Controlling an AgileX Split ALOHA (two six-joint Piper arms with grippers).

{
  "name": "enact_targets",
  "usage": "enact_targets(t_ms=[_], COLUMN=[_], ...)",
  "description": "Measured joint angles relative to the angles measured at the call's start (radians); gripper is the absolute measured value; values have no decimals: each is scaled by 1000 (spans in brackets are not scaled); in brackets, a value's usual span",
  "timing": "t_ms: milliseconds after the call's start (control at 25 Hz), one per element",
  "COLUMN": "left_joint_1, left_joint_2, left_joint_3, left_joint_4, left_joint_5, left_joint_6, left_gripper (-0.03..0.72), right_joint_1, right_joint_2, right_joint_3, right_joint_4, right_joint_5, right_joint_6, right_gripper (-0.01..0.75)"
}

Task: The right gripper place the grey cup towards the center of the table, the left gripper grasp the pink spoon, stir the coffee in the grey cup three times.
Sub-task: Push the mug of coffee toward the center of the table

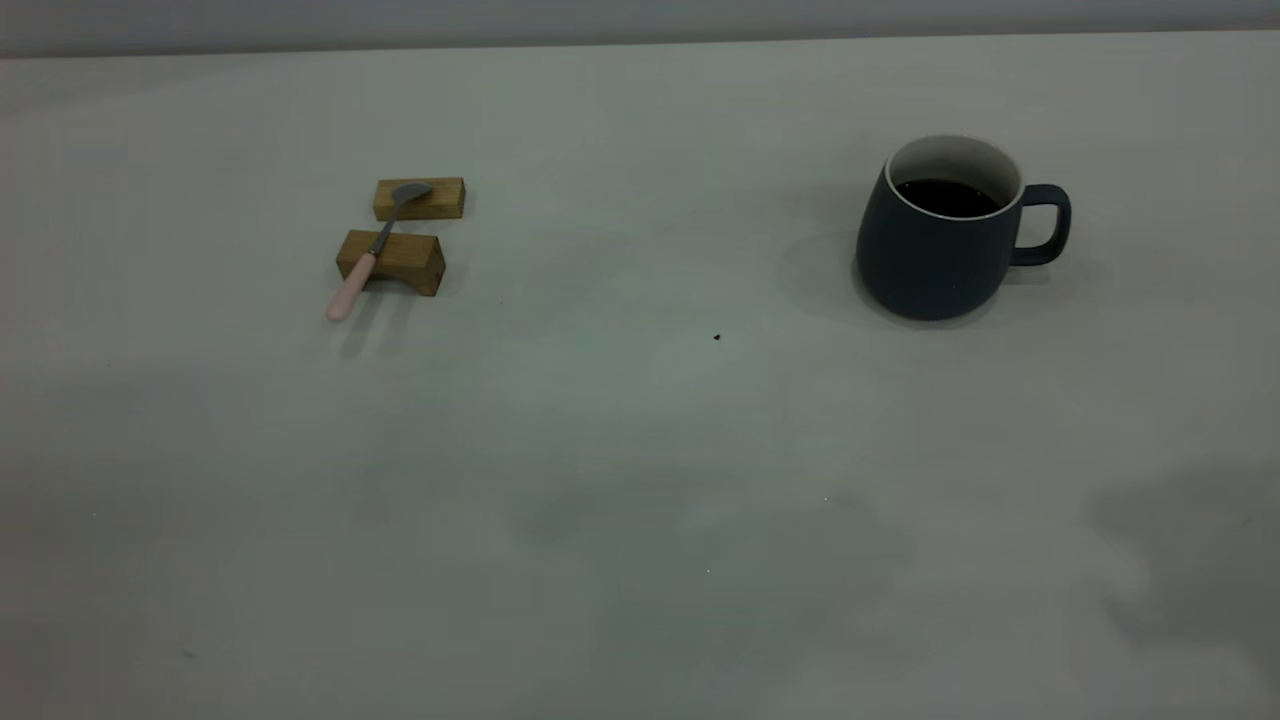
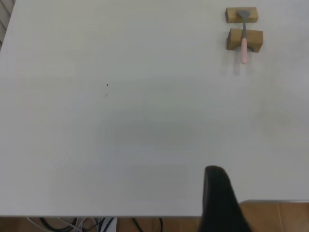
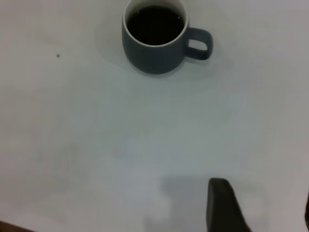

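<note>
Bare table [image 1: 640, 480] lies wide between my grey cup [image 1: 935, 250] at two o'clock and pink spoon [image 1: 365, 262], bridging two wooden blocks [image 1: 392, 260] at ten o'clock. Both pairs of my jaws are spread.

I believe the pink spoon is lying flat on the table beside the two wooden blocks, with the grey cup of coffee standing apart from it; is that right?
Not quite: the exterior view shows the pink spoon resting across the two wooden blocks, bowl on the farther block. The grey cup of coffee does stand apart.

Open table [image 1: 640, 450] between grey cup [image 1: 935, 255] and wooden blocks [image 1: 405, 235]
</note>
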Motion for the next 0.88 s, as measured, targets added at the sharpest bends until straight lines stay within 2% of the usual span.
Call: enact_targets(t_ms=[240,440,560,880], left_joint_1=[0,0,0,0], left_joint_2=[0,0,0,0], left_joint_3=[0,0,0,0], left_joint_4=[0,0,0,0], left_joint_5=[0,0,0,0], left_joint_6=[0,0,0,0], left_gripper=[508,508,508,508], right_joint_1=[0,0,-3,-51], right_joint_2=[381,663,824,1114], right_joint_3=[-205,-382,-493,-769], right_joint_4=[45,45,52,196], right_joint_5=[-83,-116,-85,85], right_joint_6=[-262,-618,-824,-1287], right_gripper=[438,438,438,438])
